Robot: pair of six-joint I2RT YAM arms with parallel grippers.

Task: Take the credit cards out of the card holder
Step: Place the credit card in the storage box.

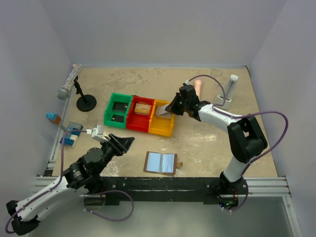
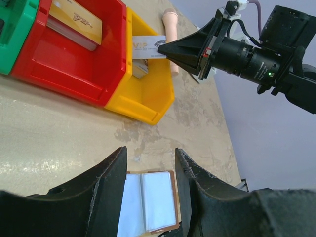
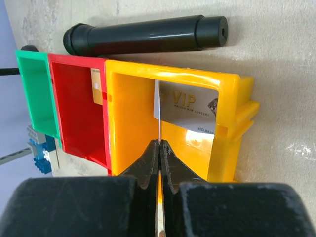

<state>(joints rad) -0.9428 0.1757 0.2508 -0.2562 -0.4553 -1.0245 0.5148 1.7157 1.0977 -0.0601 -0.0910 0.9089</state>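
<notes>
**A:** From overhead, where is the card holder (image 1: 161,162)?

**B:** It lies open and flat on the worktop (image 1: 207,143) near the arm bases, pale inside facing up. The right gripper (image 1: 170,109) reaches well away from it, over the yellow bin (image 1: 162,127), with a silver card (image 1: 162,111) in its jaws. I'd judge it is sorting that card into the bin.

**A:** And the left gripper (image 1: 129,141)?

**B:** It hovers just left of the holder, carrying nothing. Its wrist view shows the jaws partly open with the holder below and between them, probably poised to fetch another card or steady the holder. I can't tell whether any card remains in the clear sleeves.

**A:** Anything else in that view?

**B:** The silver card reads VIP and hangs above the yellow bin. A gold card (image 2: 74,22) leans in the red bin (image 2: 64,61) beside it.

**A:** And the right wrist view?

**B:** The jaws are pinched tight on the card, seen edge-on and aimed into the yellow bin. What looks like a second VIP card (image 3: 190,111) rests inside. Gripping one edge leaves the rest free to drop in.
</notes>
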